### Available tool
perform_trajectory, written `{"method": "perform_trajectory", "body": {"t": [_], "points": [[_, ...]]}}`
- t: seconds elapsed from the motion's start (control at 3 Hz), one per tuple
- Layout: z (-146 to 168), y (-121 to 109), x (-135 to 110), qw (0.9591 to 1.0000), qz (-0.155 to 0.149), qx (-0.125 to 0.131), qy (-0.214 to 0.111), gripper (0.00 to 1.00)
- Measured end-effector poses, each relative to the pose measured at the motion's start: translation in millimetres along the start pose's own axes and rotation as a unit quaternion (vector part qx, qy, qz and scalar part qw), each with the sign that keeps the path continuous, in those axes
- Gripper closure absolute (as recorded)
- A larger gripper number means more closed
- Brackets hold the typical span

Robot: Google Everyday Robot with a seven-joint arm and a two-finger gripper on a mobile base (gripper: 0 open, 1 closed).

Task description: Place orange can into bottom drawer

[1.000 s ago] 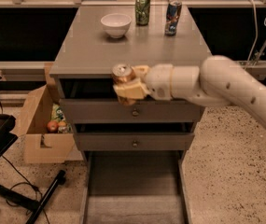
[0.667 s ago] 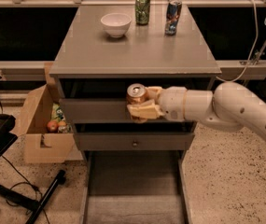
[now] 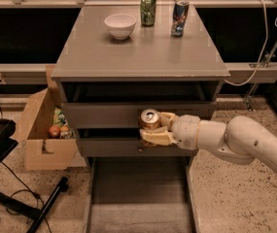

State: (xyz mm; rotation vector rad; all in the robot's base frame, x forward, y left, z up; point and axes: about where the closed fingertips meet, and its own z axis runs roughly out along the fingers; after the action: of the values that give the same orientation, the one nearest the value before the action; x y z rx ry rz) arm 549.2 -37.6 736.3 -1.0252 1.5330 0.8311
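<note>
In front of the grey desk's [image 3: 138, 57] two upper drawers [image 3: 104, 114], the cream hand [image 3: 148, 129] is clamped round the orange can [image 3: 149, 119], an upright metal cylinder with a silver top, above the bottom drawer [image 3: 138, 193], one long flat grey tray. On the smooth top stand one round white bowl [image 3: 120, 24], one green can [image 3: 148, 9] and one blue-and-red can [image 3: 179, 18]

Cans: three. The green can [image 3: 148, 9] and blue-and-red can [image 3: 179, 18] are at the desk's [image 3: 143, 57] rear edge. The orange can [image 3: 149, 119] is clamped in the one gripper [image 3: 151, 128] below the front edge. Bowl [image 3: 120, 25]: one. Drawers [image 3: 104, 114]: three.
</note>
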Motion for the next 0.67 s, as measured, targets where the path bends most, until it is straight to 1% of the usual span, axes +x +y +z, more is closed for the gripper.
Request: {"method": "perform_trajectory", "body": {"t": [0.33, 0.67], "points": [[18, 0, 26, 0.9997, 0.019, -0.013, 0.008, 1.00], [39, 24, 128, 0.9964, 0.067, -0.050, 0.013, 1.00]]}}
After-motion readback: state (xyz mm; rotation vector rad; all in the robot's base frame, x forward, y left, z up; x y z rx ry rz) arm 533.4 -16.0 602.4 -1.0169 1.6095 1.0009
